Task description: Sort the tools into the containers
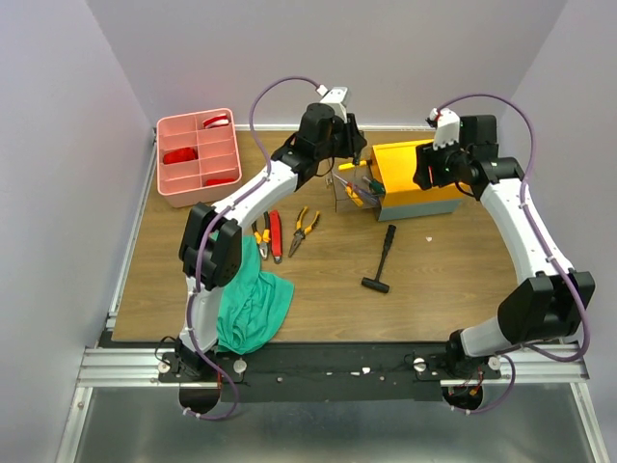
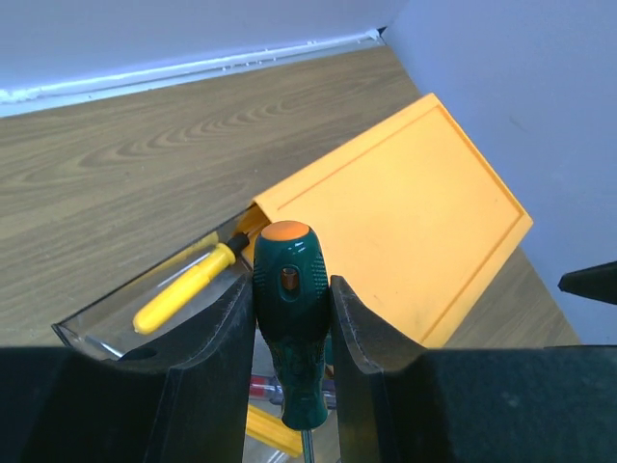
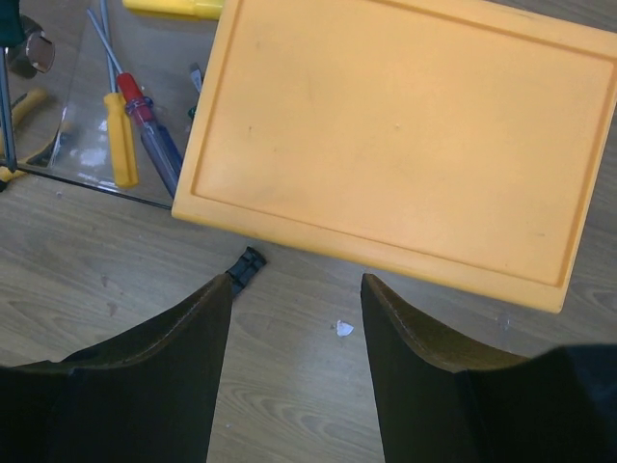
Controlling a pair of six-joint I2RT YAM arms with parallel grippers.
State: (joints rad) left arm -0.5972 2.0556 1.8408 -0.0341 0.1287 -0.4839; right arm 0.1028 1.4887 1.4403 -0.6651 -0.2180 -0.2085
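Green moulded plastic with an orange cap forms the handle of the green screwdriver [image 2: 287,357], which hangs cap up and shaft down in the left gripper [image 2: 292,299]. The two black fingers [image 2: 227,338] are closed narrow on the thick middle of the handle. As a judgement, the tool is light and rigid, hard enough to take a firm squeeze and not fragile. Its rounded, tapering handle could swivel or slip between flat pads, so the widest ribbed part, where it is now pinched, looks the best place to grip. The thin steel shaft is a poor place to hold and may catch on an edge. The tool hangs above the clear drawer [image 2: 101,333] that juts from the toolbox [image 2: 395,222], beside the box's flat yellow top. A yellow screwdriver [image 2: 188,286] already lies in the drawer, and the right wrist view shows a red-handled screwdriver [image 3: 145,125] next to it. The drawer looks thin, so a low release with the shaft laid flat seems wiser than a drop tip first. The right gripper [image 3: 296,285] stands wide and empty over bare table [image 3: 116,289], just past the edge of the yellow top. On the table lie a black hammer [image 1: 383,258] and pliers [image 1: 303,230], apart from both containers. The pink tray [image 1: 162,159] sits at the far left with red items in it, and a cloth [image 1: 253,304] lies near the left arm's base.
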